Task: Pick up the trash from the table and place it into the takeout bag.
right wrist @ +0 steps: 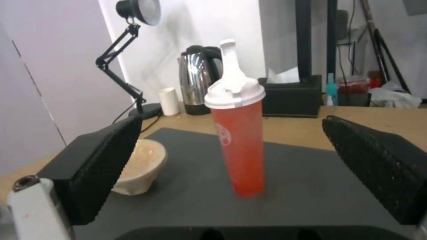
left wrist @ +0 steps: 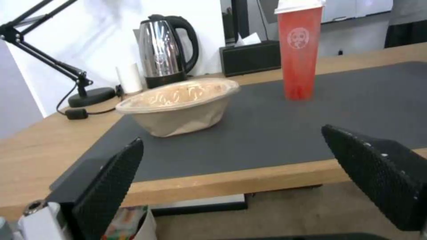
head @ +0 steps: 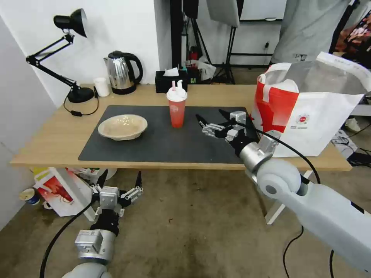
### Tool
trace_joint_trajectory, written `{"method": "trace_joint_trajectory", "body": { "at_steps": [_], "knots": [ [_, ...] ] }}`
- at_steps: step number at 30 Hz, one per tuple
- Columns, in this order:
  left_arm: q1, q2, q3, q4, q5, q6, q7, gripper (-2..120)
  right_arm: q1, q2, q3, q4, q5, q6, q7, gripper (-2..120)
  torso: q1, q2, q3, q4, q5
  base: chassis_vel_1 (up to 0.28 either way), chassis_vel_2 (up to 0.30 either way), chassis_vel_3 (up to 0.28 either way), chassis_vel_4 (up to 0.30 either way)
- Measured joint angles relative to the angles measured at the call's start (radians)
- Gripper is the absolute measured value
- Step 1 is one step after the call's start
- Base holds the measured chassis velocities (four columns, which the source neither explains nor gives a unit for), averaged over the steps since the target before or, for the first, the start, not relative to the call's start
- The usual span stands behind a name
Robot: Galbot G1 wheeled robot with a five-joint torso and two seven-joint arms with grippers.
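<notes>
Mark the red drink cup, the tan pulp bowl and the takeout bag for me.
red drink cup (head: 177, 114), head view, red body.
tan pulp bowl (head: 122, 127), head view, inside of the bowl.
takeout bag (head: 309, 127), head view, white front wall.

Red drink cup with white lid, tan bowl, dark grey mat, red-banded white bag
</notes>
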Motion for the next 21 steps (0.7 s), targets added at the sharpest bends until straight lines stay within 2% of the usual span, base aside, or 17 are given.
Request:
{"method": "trace_joint_trajectory", "body": {
  "at_steps": [14, 21],
  "knots": [
    [0.0, 0.0, 0.0, 0.0, 0.0, 0.0, 0.0, 100, 0.116, 0.039, -0.106, -0.07, 0.024, -0.003, -0.007, 100, 0.0, 0.0, 0.0, -0.0001, -0.0001, 0.0, 0.0, 0.0, 0.0],
    [0.0, 0.0, 0.0, 0.0, 0.0, 0.0, 0.0, 100, 0.142, 0.053, -0.126, -0.091, 0.027, -0.002, -0.012, 100, 0.0, 0.0, 0.0, -0.0001, -0.0001, 0.0, 0.0, 0.0, 0.0]
  ]
}}
